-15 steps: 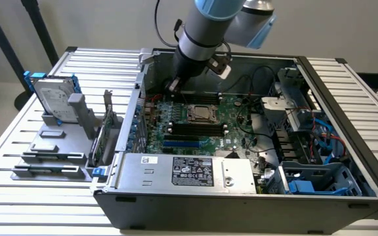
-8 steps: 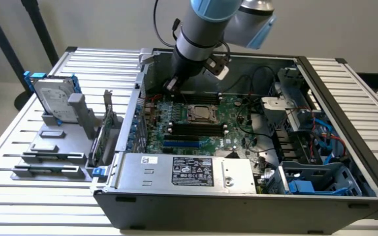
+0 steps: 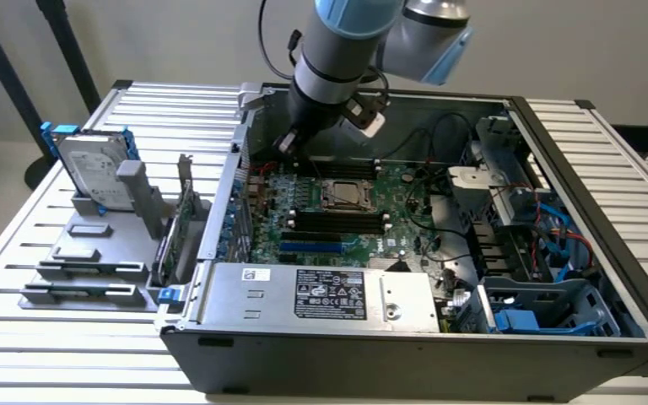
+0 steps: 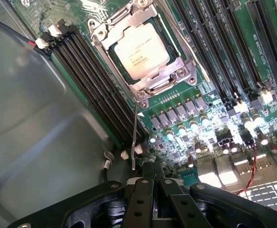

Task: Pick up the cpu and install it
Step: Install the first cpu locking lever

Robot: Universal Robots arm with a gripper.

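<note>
I logged the slatted table (image 3: 628, 169) carrying the open computer case (image 3: 414, 354), lid off and interior facing up. The arm (image 3: 341, 51) reached down into the case at its far side, toward the exterior view's left. The power supply (image 3: 324, 295) sat along the near wall of the case, with the green motherboard (image 3: 403, 228) lying flat behind it. Outside the case, on the exterior view's left, I noted a hard drive (image 3: 90, 164) in a blue frame standing upright on a grey rack (image 3: 88, 270), well apart from the work. On the board, black memory slots (image 4: 95, 95) ran on both sides of the metal socket frame (image 4: 164, 83). The cpu (image 4: 141, 51) lay flat inside that frame, silver top up, near the middle of the motherboard (image 3: 349, 194). The gripper (image 4: 152, 166) hung over the board's edge, near the socket but apart from the cpu; I read its jaws as clenched together with nothing between them. A thin metal lever (image 4: 134, 142) stood just beside the fingertips; I could not tell whether they touched it.
</note>
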